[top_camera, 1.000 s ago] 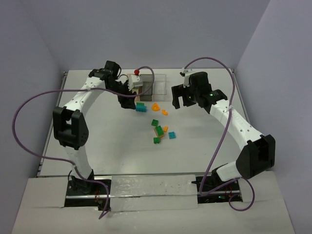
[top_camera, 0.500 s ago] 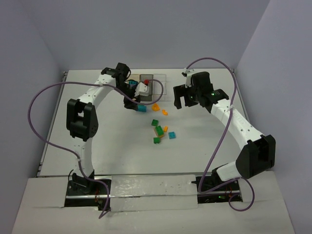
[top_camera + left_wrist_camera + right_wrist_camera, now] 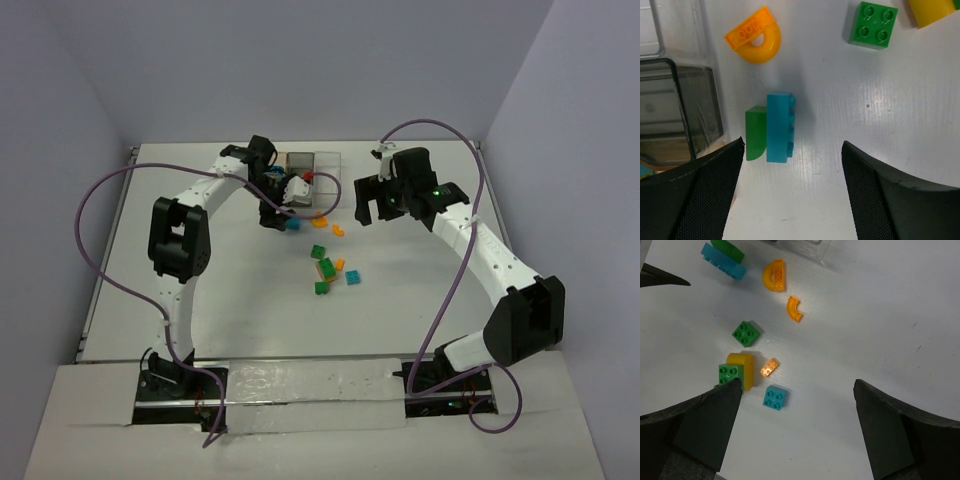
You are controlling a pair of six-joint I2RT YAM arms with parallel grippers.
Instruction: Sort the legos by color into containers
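My left gripper (image 3: 280, 214) is open and empty, low over the table beside the containers (image 3: 312, 162). In the left wrist view, a teal brick (image 3: 779, 127) with a green piece (image 3: 755, 132) against it lies just ahead of the open left gripper (image 3: 792, 195). The smoky grey box (image 3: 682, 102) and the clear box (image 3: 675, 25) are at the left. My right gripper (image 3: 368, 203) is open and empty, held above the table. In the right wrist view the right gripper (image 3: 797, 432) is near a teal 2x2 brick (image 3: 775, 398).
An orange half-round (image 3: 754, 40) and a green 2x2 brick (image 3: 872, 25) lie beyond the teal brick. An orange arc (image 3: 795, 308), a small orange brick (image 3: 769, 368) and a yellow piece (image 3: 743, 369) joined to a green brick (image 3: 730, 374) lie mid-table. Walls enclose the table.
My left arm has swung its elbow to the right, and its gripper has shifted right along the containers to the teal brick. The right arm has not moved.
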